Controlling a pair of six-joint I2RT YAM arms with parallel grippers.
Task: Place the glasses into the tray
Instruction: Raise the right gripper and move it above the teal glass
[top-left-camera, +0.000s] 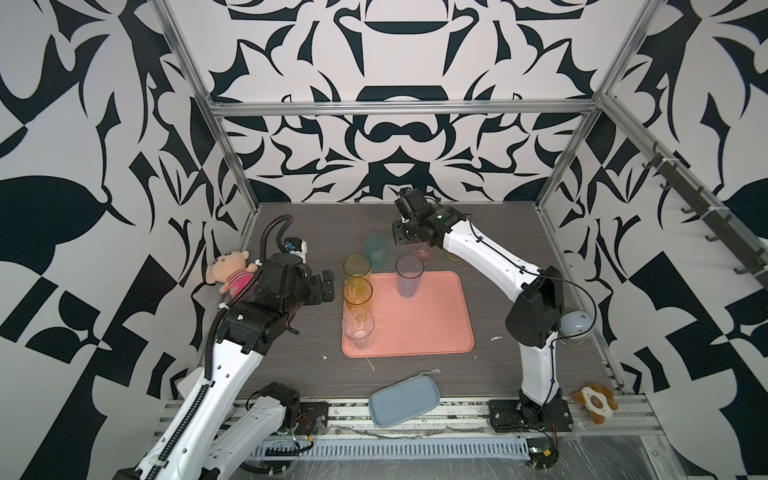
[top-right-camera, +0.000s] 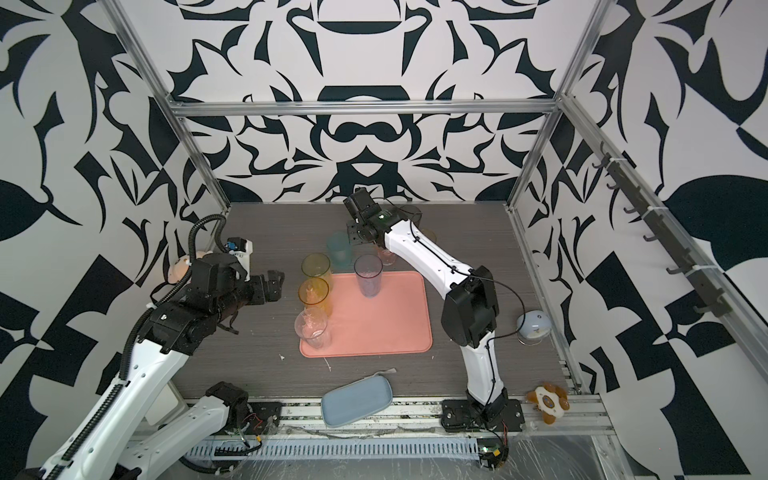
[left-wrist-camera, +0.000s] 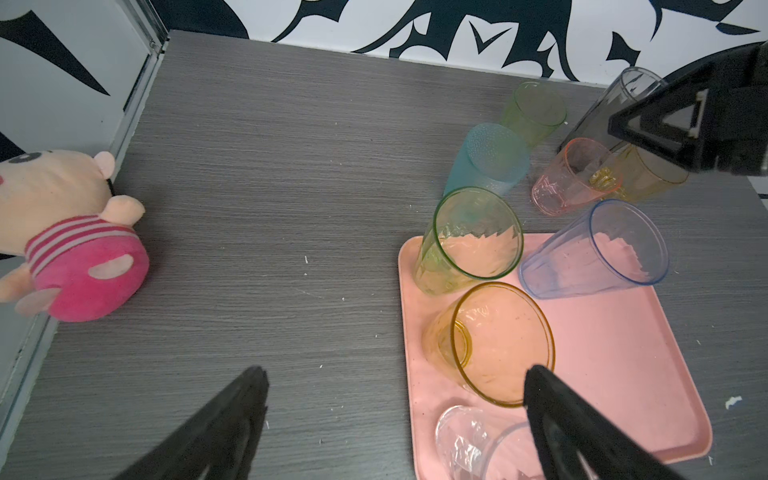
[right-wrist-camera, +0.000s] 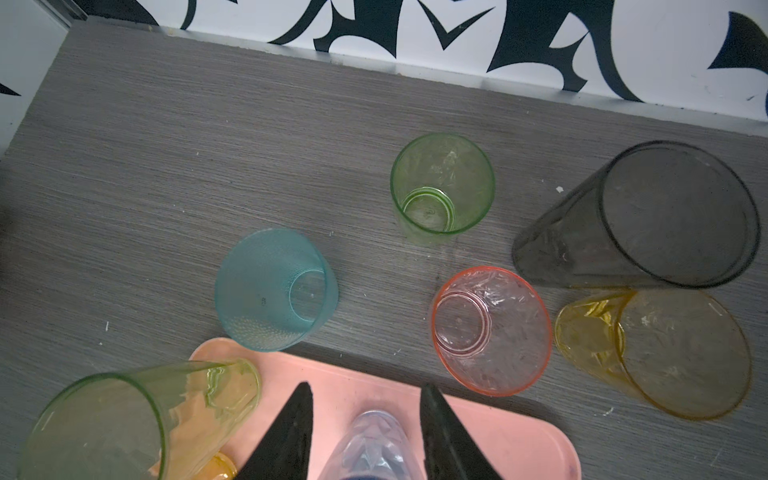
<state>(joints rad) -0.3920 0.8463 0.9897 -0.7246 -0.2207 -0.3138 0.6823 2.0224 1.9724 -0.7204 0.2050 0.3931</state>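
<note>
The salmon-pink tray lies mid-table. Along its left side stand a yellow-green glass, an amber one and a clear one. A blue glass stands at its far edge. My right gripper hovers just above that blue glass, jaws partly open and not touching it. Beyond the tray on the table stand teal, green, pink, smoke-grey and yellow glasses. My left gripper is wide open and empty, left of the amber glass.
A pink plush toy lies by the left wall. A blue-grey oblong dish overhangs the front edge. A round white-blue object sits beside the right arm's elbow, and a small toy rests on the front rail.
</note>
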